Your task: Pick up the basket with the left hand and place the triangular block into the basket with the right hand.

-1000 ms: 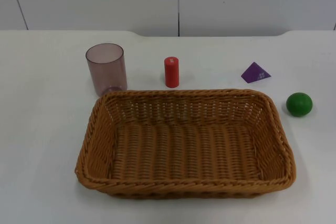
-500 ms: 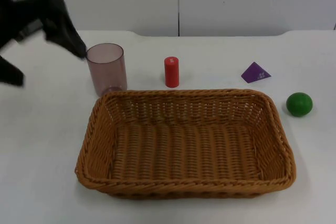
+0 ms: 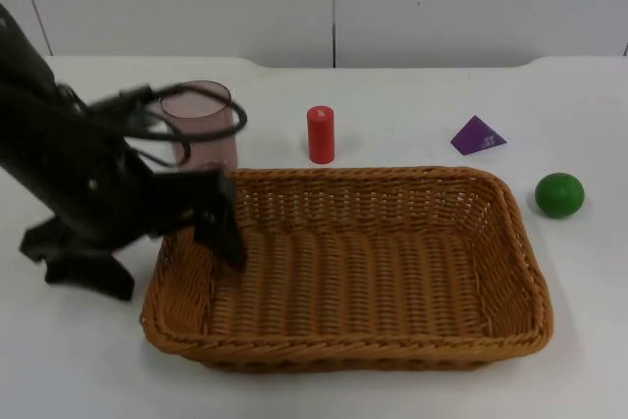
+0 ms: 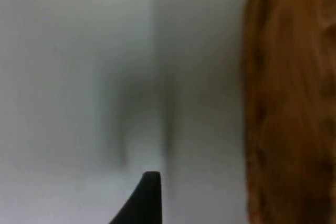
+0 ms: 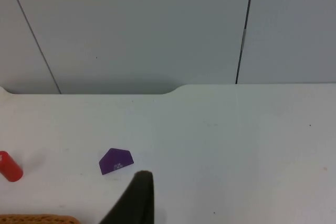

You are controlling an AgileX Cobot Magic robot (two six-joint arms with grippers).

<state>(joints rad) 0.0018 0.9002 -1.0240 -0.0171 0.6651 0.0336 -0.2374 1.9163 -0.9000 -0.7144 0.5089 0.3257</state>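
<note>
The brown wicker basket (image 3: pixel 345 351) lies in the middle of the table, and its blurred rim (image 4: pixel 289 103) shows in the left wrist view. My left gripper (image 3: pixel 157 247) hangs open over the basket's left rim, one finger (image 3: pixel 224 231) inside the basket and the other outside it. It holds nothing. The purple triangular block (image 3: pixel 478 135) sits behind the basket's right far corner, also seen from the right wrist (image 5: pixel 116 161). My right arm waits, with its gripper high above the table.
A translucent purple cup (image 3: pixel 201 134) stands behind the basket's left far corner, partly behind my left arm. A red cylinder (image 3: pixel 321 134) stands upright behind the basket's far rim. A green ball (image 3: pixel 559 194) lies to the right of the basket.
My left arm has swung in from the upper left and come down to the basket's left rim. The basket, block, cup, cylinder and ball have not moved.
</note>
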